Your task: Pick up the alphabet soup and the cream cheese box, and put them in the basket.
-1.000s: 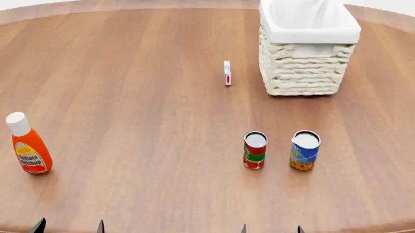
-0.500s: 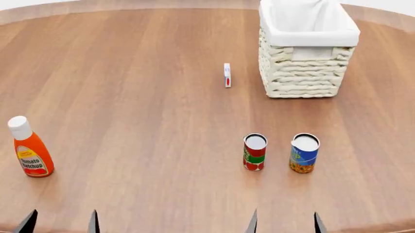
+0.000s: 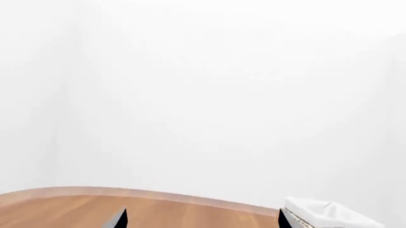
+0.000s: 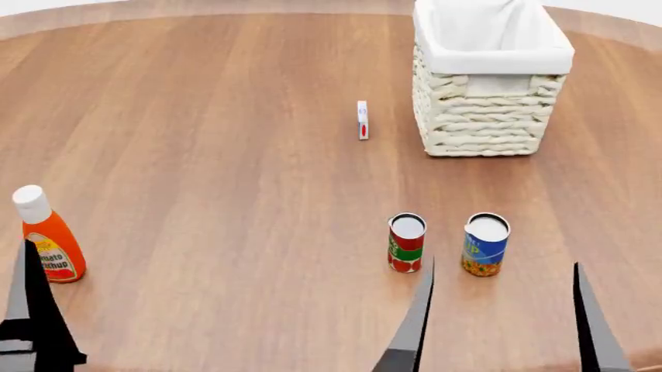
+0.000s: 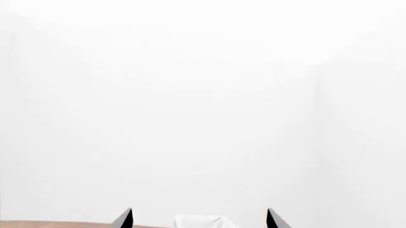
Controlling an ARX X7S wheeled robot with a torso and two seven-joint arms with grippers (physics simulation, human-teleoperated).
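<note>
We see the soup [image 4: 485,244] standing upright on the surface [image 4: 207,155], low and right of centre in the head view, with the red-and-green can [image 4: 407,242] just beside it at its 9 o'clock, apart. The cream cheese [image 4: 362,119] stands on its thin edge up at 12 o'clock from that can, near the basket [image 4: 486,85] but not touching it. The basket sits at about 12 o'clock from the soup, well apart. A ketchup bottle [image 4: 46,236] stands at the far 9 o'clock side.

Our right gripper [image 4: 501,325] has its fingers spread wide, empty, at 6 o'clock of the soup. Of the left gripper [image 4: 31,318] we see only one dark finger by the ketchup, so we cannot tell its spread there; the left wrist view shows two finger tips well apart, so we read it as open.

We judge the soup rigid, fairly heavy, with a smooth, likely slippery wall: take it across the middle of the label. The cream cheese looks light and tippy on edge; pinch its two broad faces.
</note>
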